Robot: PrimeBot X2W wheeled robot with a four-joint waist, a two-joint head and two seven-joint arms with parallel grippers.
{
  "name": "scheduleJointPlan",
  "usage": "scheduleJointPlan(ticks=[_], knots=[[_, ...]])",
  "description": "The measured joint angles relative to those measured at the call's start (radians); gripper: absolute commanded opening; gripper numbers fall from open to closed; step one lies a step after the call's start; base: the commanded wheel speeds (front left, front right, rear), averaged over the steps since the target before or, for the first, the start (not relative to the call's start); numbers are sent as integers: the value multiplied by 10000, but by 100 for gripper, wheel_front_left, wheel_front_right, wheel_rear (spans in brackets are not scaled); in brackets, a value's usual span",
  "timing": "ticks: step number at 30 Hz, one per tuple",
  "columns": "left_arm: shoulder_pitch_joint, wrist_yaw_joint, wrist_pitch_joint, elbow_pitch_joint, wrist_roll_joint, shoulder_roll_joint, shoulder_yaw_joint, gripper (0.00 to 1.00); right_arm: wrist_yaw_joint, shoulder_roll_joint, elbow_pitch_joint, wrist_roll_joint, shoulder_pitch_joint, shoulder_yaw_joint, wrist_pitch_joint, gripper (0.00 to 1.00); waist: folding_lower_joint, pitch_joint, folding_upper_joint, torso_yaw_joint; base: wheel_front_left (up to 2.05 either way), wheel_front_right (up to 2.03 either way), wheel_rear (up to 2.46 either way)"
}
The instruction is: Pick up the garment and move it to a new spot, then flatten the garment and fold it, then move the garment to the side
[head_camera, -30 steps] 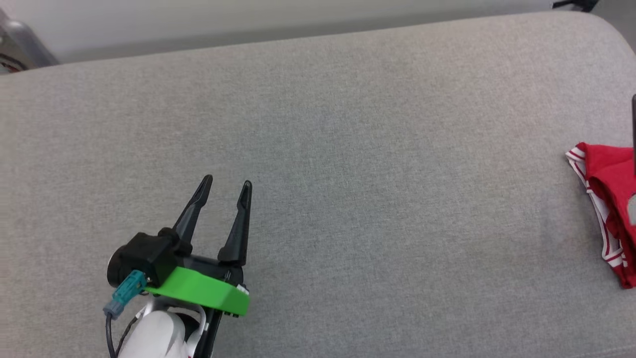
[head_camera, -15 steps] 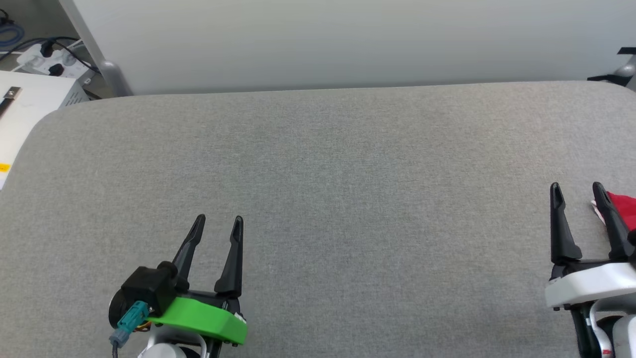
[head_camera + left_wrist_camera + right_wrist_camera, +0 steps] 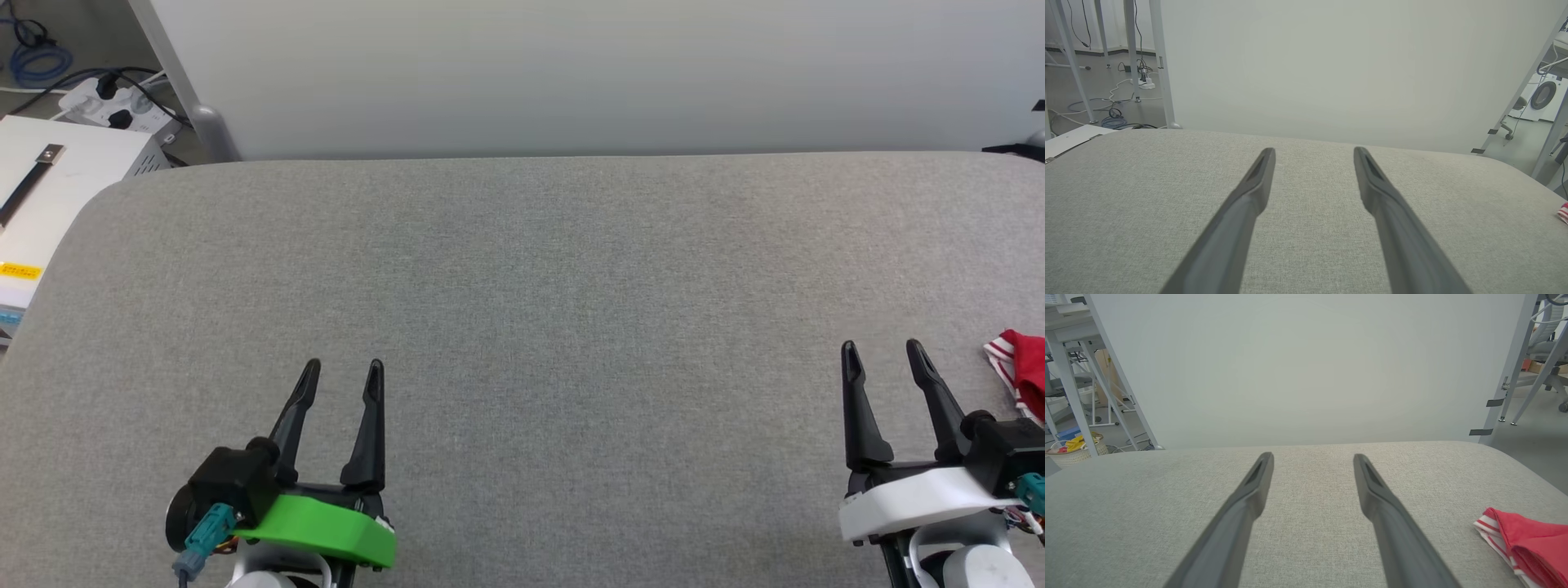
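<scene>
A wide grey fabric surface [image 3: 571, 286] is seen from above, backed on its far side by a plain pale panel [image 3: 571, 73]. At the near left, the left gripper [image 3: 344, 364], carried on a green bracket [image 3: 322, 527], is held over the fabric with its two long dark fingers spread wide; nothing is gripped between them. At the near right, the right gripper [image 3: 882, 346], carried on a white bracket [image 3: 914, 498], is held the same way, fingers spread wide and nothing gripped.

The garment [image 3: 1022, 369], red with red-and-white striped trim, is found at the right edge of the surface, just to the right of the right gripper and apart from its fingers. It is cut off by the picture's edge. In the right wrist view it is shown lying in folds on the fabric. No lettering can be made out.

Beyond the far left corner, a white box [image 3: 49, 188], a power strip [image 3: 114, 106] and a coil of blue cable [image 3: 37, 61] are seen.
</scene>
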State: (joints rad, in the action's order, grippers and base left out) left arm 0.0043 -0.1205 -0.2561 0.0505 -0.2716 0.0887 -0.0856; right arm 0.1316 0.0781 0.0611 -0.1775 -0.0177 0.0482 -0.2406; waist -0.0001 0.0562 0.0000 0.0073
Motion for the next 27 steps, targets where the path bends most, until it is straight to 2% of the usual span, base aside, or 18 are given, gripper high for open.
scheduleJointPlan(ticks=[27], knots=[[54, -44, 0, -25, 180, -213, 238, 100, 0, -77, 151, 71, 0, -247, -109, 100, 0, 66, 0, -34, 0, 0, 0]])
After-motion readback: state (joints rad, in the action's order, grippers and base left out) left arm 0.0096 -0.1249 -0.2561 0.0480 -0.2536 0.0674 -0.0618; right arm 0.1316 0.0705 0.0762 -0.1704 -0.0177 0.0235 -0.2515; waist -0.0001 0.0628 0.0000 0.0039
